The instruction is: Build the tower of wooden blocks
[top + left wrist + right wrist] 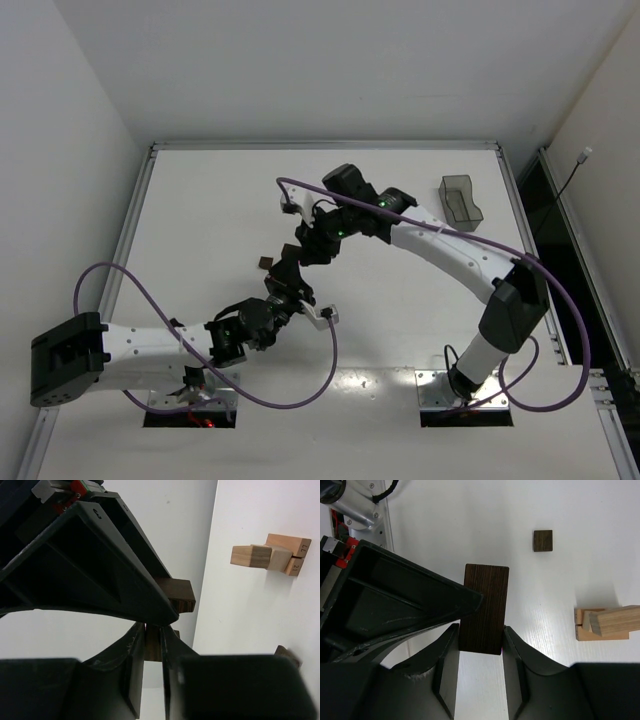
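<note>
A flat dark brown bar [485,607] is held above the white table [220,200] between both grippers. My right gripper [480,630] is shut on its two long sides. My left gripper [154,631] is shut on its broad faces, and the bar's end [176,594] sticks out past the right gripper's finger. In the top view the grippers meet at mid-table, left gripper [284,291] below right gripper [301,257]. A small cluster of light tan blocks [604,623] lies on the table; it also shows in the left wrist view [270,555]. A dark cube [543,540] lies apart [264,263].
A dark translucent bin [461,200] stands at the back right. The dark cube shows at the right in the left wrist view. Purple cables loop beside both arms. White walls enclose the table at left, back and right.
</note>
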{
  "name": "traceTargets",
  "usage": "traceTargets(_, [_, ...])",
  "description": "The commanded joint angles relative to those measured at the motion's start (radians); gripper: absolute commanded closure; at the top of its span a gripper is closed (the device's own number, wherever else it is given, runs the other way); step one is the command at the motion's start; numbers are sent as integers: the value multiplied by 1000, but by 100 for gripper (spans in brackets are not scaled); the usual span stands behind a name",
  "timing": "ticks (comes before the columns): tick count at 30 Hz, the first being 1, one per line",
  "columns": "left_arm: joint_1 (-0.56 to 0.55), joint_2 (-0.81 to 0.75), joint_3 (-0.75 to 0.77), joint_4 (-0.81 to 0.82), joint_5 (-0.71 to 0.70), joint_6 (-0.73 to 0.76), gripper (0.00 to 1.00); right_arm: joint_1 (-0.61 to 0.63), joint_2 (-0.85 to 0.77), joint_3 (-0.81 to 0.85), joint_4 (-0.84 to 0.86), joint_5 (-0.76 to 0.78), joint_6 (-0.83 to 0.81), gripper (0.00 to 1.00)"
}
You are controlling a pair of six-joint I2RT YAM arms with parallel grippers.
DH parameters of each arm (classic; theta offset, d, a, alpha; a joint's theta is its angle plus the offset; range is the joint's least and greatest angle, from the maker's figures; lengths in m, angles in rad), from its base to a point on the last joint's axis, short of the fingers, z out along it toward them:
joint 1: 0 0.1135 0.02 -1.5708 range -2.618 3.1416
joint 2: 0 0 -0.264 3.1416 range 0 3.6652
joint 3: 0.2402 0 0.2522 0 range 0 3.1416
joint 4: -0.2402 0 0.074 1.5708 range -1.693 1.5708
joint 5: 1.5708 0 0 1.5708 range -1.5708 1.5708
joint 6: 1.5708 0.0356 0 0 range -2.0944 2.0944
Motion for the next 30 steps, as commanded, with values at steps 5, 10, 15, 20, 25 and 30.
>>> traceTargets(5, [-13,-3,48,-6,-1,-52,68,4,-64,-29,64,27,-16,100])
traceTargets(10, [-13,-12,60,-43,-31,-86,24,-5,-75,-40,83,59,-16,100])
traceTargets(15, [7,-21,82,-100,-93,-164,12,-17,-108,-96,115,146,46,100])
traceTargets(20, [140,-39,221,-256,-177,-409,12,-118,-128,-147,187,327,285,100])
traceTargets(25, [309,-59,359,-558,-246,-722,10,-218,-138,-208,233,457,535,100])
traceTargets(30, [556,-69,547,-929,-133,-1142,0,-241,-118,-240,302,473,728,100])
